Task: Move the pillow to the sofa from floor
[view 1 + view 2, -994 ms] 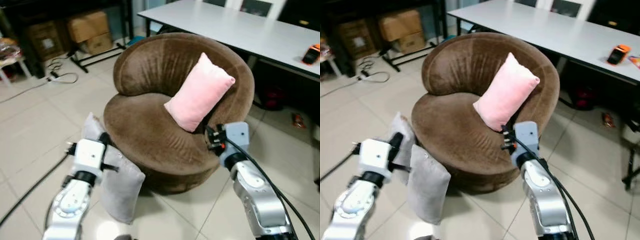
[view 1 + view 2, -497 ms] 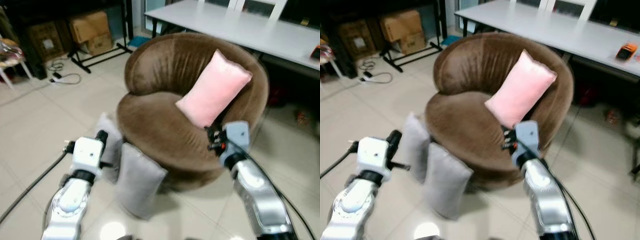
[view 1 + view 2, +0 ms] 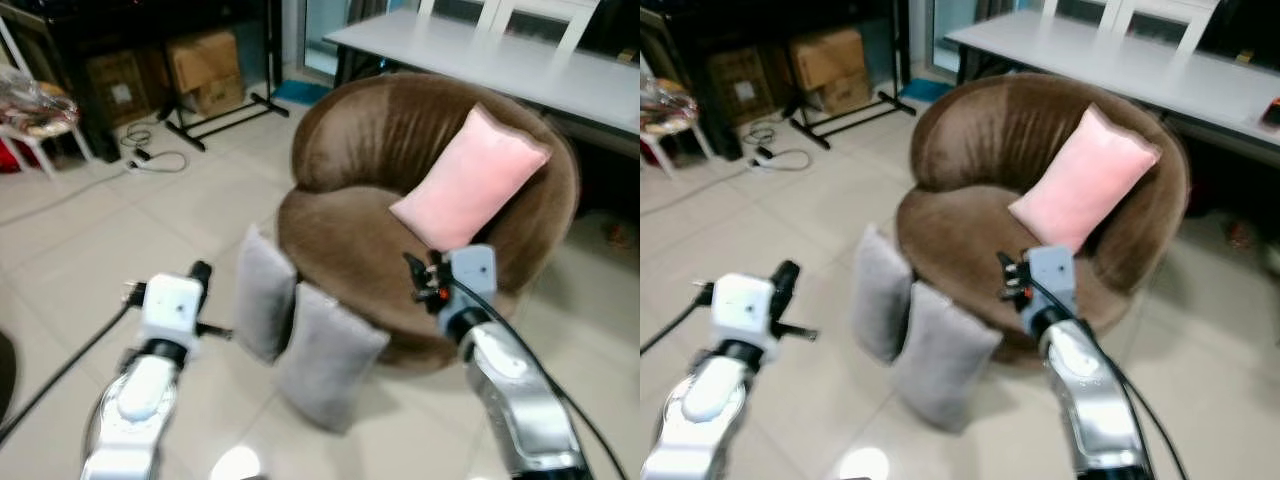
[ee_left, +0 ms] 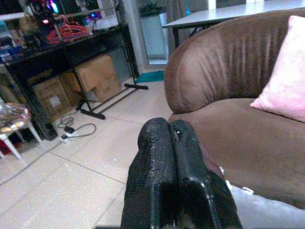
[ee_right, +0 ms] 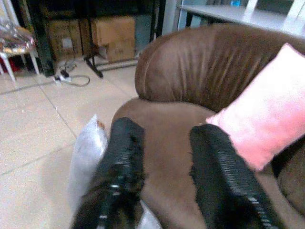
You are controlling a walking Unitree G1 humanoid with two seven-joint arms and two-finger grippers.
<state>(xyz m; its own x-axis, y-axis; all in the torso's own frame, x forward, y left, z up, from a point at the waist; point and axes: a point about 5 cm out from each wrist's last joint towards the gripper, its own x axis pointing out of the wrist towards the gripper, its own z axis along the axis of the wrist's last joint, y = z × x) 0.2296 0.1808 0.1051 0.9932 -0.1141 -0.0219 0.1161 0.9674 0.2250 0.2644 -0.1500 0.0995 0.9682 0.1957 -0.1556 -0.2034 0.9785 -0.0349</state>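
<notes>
Compared with a second ago the whole scene has slid toward the right of the frame, so that's the camera turning, not the furniture. Both arms look held out front the same way as before.

Two grey pillows stand on the tile floor [image 3: 90,230] against the front of the brown round sofa [image 3: 370,230]: the near grey pillow [image 3: 325,355] sits lower centre of the left eye view, and the second grey pillow [image 3: 262,300] is just beside it, touching it, a bit further back. A pink pillow [image 3: 470,180] leans on the sofa's backrest, upper right of the frame.

Left gripper [image 4: 167,143] is closed, fingers pressed together with nothing between them, hovering over the floor at lower left, apart from the pillows. Right gripper [image 5: 164,143] is spread open and empty, hanging over the sofa's front edge, just in front of the pink pillow.

Upper right has a white table [image 3: 480,60]. Upper left has cardboard boxes [image 3: 205,65] under a dark rack, and a cable [image 3: 160,160] lying on the tiles.
</notes>
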